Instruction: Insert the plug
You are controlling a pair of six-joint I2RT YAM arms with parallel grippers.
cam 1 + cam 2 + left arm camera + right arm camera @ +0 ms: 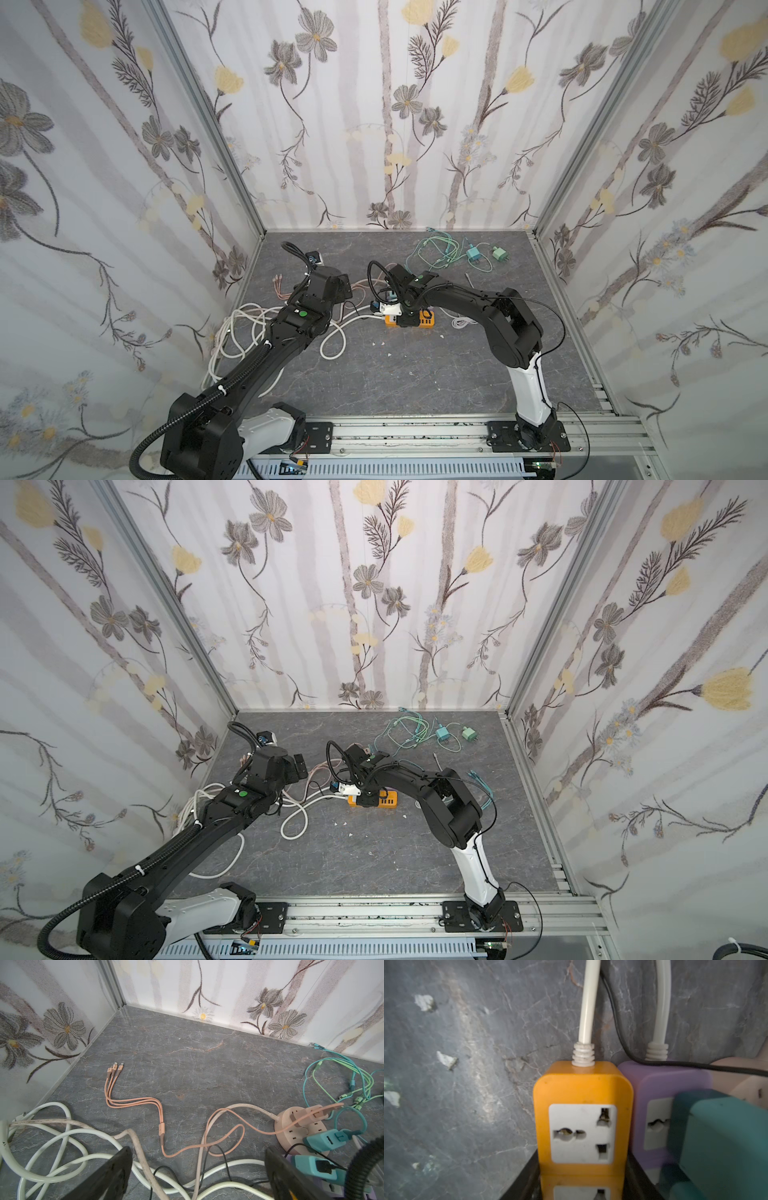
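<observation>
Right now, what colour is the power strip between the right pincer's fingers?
The power strip is orange; clearest in the right wrist view.

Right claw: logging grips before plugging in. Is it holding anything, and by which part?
The right claw clamps the orange plastic power strip across its long sides.

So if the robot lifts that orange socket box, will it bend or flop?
Probably not: the orange socket box looks like a hard plastic block, so it should stay stiff. Its thick white cord would likely drag and tug behind. The smooth sides may slip a little in the right gripper.
</observation>
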